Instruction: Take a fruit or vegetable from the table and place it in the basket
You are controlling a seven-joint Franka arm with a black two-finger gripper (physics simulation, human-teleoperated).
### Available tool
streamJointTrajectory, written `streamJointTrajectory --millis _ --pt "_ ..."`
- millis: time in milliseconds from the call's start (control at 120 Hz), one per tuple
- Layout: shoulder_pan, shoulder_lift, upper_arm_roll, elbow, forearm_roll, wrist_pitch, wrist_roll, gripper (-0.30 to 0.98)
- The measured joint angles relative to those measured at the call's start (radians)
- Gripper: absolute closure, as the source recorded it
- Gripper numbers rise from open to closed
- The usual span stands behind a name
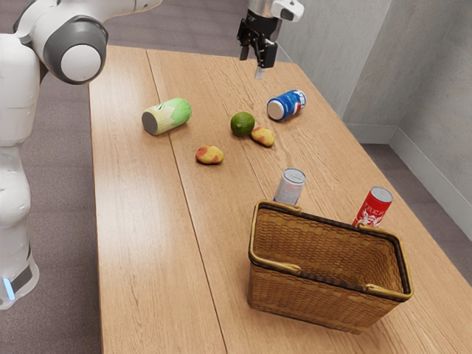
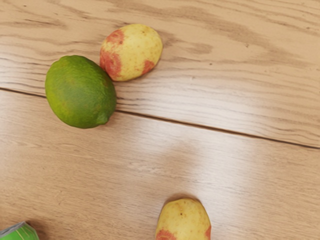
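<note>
Closest to the exterior camera stands a wicker basket, its two handles folded down along the rim, with a silver can and a red can upright just beyond it. Farther up the wooden table lie the things I could choose from: a lime, one red-blotched yellow potato right beside it, and a second potato a little apart. My gripper hangs above the far end of the table, its fingers spread, nothing between them.

As I judge it, the task is at its start. With all three pieces of produce on the tabletop, the reach, the grasp, the carry to the basket and the release are all left.

The exterior view gives the layout: the basket well away from the produce, a blue Pepsi can on its side past the lime, a green-and-yellow can tipped over on the other side. The wrist view adds close detail: the lime's small nub, the seam between planks running under it, and the red patches on the potato skins. Even there I cannot tell whether lime and neighbouring potato touch or barely miss; either way, a finger may have little room between them.
</note>
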Motion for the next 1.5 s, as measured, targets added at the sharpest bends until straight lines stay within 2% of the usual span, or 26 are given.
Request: streamJointTrajectory --millis 133,208,317,400,467,583,717,833,950,1150,1267,1400,1500 --pt "-0.004 -0.007 0.000 0.003 0.003 -0.001 0.006 0.00" --pt "-0.018 -0.090 -0.006 0.080 0.013 -0.001 0.010 0.00" --pt "-0.132 -0.126 -0.018 0.106 0.025 -0.001 0.014 0.00" --pt "-0.226 -0.121 -0.020 0.058 0.032 -0.001 0.016 0.00" --pt "-0.264 -0.117 -0.019 0.000 0.030 -0.001 0.017 0.00" --pt "-0.246 -0.115 -0.017 -0.051 0.035 -0.003 0.030 0.00" --pt "-0.201 -0.093 -0.012 -0.083 0.090 -0.004 0.120 0.00" --pt "-0.211 -0.082 -0.014 -0.120 0.102 -0.004 0.192 0.00" --pt "-0.214 -0.050 -0.015 -0.124 0.074 -0.006 0.236 0.00" --pt "-0.240 -0.049 -0.015 -0.154 0.039 -0.038 0.187 0.00" --pt "-0.234 -0.068 0.002 -0.227 0.009 -0.047 0.169 0.00" --pt "-0.238 -0.257 0.035 -0.546 -0.007 0.026 0.153 0.00" --pt "-0.237 -0.320 0.077 -0.645 -0.007 0.088 0.152 0.00"
